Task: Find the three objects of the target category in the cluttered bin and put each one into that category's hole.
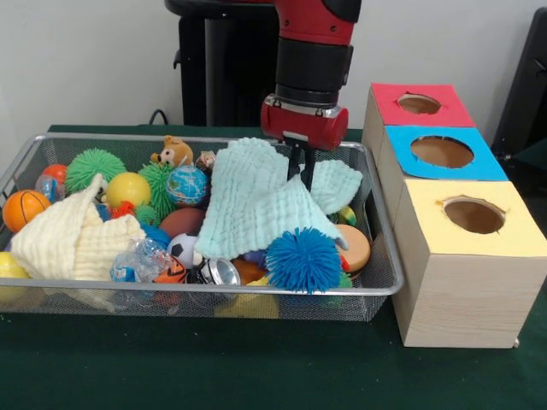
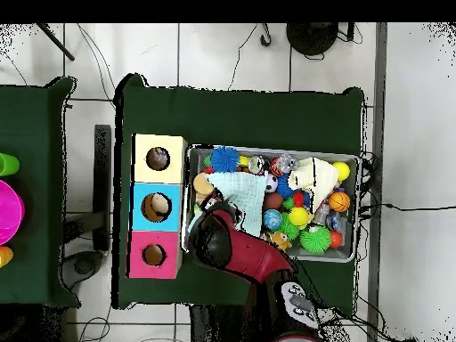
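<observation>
A wire mesh bin [image 1: 386, 286] holds a heap of toys. A light green cloth [image 1: 256, 213] lies over its right half in the front view and rises to a peak at my gripper [image 1: 301, 175]. The gripper's fingers stand close together at that peak, shut on the cloth. In the overhead view the gripper [image 2: 220, 210] is at the bin's left end, at the cloth's [image 2: 239, 189] edge. Beside the bin stand three wooden boxes with round holes: red [image 1: 444, 107], blue [image 1: 479, 166] and yellow [image 1: 513, 239].
The bin also holds a blue spiky ball [image 1: 303, 259], a green spiky ball [image 1: 94, 166], a yellow ball [image 1: 128, 188], a globe ball [image 1: 186, 184], a small basketball [image 1: 24, 207], a cream cloth [image 1: 73, 239], a teddy [image 1: 175, 152] and a tin can [image 1: 220, 272].
</observation>
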### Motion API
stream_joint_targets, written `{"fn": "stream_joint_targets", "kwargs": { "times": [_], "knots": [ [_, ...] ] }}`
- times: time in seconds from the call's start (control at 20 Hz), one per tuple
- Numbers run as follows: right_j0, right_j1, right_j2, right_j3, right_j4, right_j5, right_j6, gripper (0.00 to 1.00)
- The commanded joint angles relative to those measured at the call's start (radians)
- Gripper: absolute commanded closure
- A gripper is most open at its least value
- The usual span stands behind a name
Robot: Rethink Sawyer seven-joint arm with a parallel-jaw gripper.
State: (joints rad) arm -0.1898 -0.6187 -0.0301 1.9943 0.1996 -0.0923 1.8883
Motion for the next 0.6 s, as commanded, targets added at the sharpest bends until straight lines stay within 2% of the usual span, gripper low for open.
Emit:
{"fn": "stream_joint_targets", "kwargs": {
  "times": [0.05, 0.6],
  "knots": [
    [-0.020, -0.070, 0.038, 0.042, -0.010, 0.117, 0.143, 1.00],
    [-0.036, -0.134, 0.020, 0.034, -0.014, 0.213, 0.109, 1.00]
  ]
}}
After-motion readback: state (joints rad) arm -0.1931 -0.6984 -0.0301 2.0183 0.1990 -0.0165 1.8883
